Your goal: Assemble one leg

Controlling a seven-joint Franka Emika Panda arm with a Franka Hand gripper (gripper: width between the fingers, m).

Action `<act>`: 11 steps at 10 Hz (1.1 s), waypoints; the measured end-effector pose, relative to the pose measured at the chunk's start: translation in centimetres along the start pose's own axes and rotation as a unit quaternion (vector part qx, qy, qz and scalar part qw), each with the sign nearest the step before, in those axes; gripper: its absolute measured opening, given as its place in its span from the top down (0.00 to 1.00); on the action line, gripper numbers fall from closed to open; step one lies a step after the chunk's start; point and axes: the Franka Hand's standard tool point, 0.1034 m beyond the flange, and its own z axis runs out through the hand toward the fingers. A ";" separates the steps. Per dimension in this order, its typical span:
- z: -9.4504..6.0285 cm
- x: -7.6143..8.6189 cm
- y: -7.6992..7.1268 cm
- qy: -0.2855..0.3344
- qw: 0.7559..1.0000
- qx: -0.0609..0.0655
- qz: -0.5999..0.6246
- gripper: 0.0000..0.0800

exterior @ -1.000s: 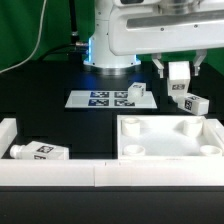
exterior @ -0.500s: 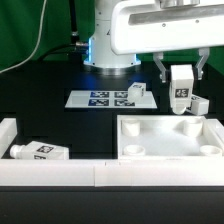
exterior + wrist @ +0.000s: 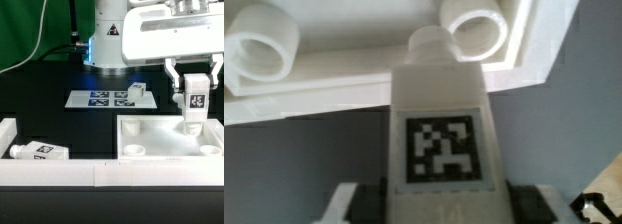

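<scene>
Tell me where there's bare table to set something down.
Free: the black table bordered by the marker board, the lying white plastic leg and the white square tabletop. Crowded: the tabletop's corner where the fingers hold an upright white tagged leg.

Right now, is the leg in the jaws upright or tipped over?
Upright. The leg hangs vertically between the jaws, its tag facing the exterior camera and its lower end by the tabletop.
</scene>
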 end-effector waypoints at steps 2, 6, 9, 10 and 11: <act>0.3 -0.1 0.1 -0.001 1.000 -0.001 -0.011 0.64; 2.0 1.2 -2.7 0.009 0.999 0.003 -0.036 0.64; 3.1 0.1 -3.4 0.012 0.999 0.005 -0.042 0.64; 3.0 0.1 -3.4 0.014 0.999 0.004 -0.043 0.64; 2.9 -0.1 -3.2 0.013 0.999 0.004 -0.043 0.64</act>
